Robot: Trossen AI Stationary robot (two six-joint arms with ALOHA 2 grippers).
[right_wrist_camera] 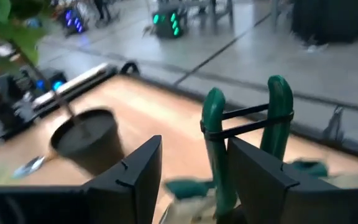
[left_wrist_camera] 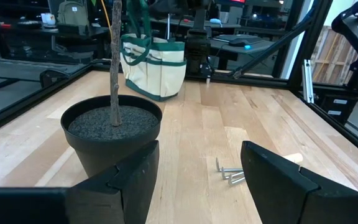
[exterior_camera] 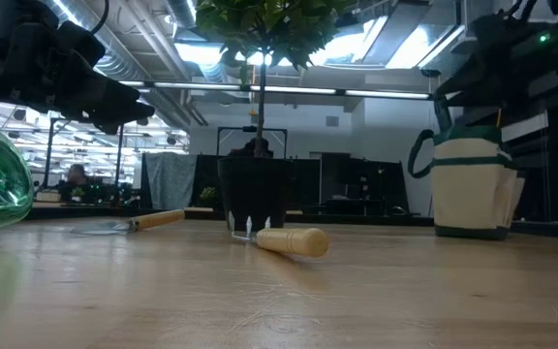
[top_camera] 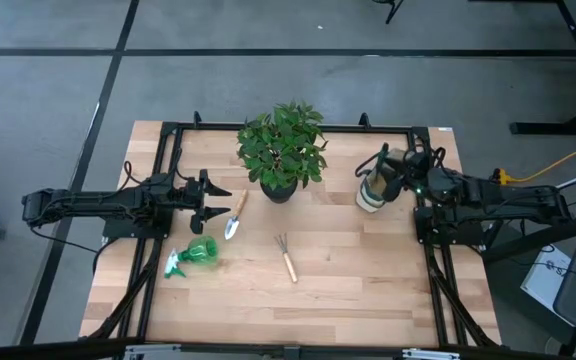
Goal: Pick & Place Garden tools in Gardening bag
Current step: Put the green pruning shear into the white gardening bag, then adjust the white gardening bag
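Observation:
The cream gardening bag (top_camera: 371,192) stands at the table's far right; it also shows in the low view (exterior_camera: 468,189). My right gripper (top_camera: 389,173) hovers over it, open. In the right wrist view (right_wrist_camera: 194,180), the green handles of the pruning shears (right_wrist_camera: 215,130) stand upright out of the bag, one handle between the fingers. My left gripper (top_camera: 223,200) is open and empty, above the table just left of the trowel (top_camera: 235,216). The trowel, the pronged rake (top_camera: 286,256) and the green spray bottle (top_camera: 193,255) lie on the table. My right gripper comes at the shears from the side. One green handle (right_wrist_camera: 219,168) stands in the gap close to one finger (right_wrist_camera: 260,180), and the other handle (right_wrist_camera: 279,102) is outside it. I cannot tell whether the finger touches the handle.
A leafy plant in a black pot (top_camera: 281,150) stands at the far middle, between the two arms; its pot (left_wrist_camera: 110,134) is right in front of my left gripper. Bare wood lies along the near half of the table.

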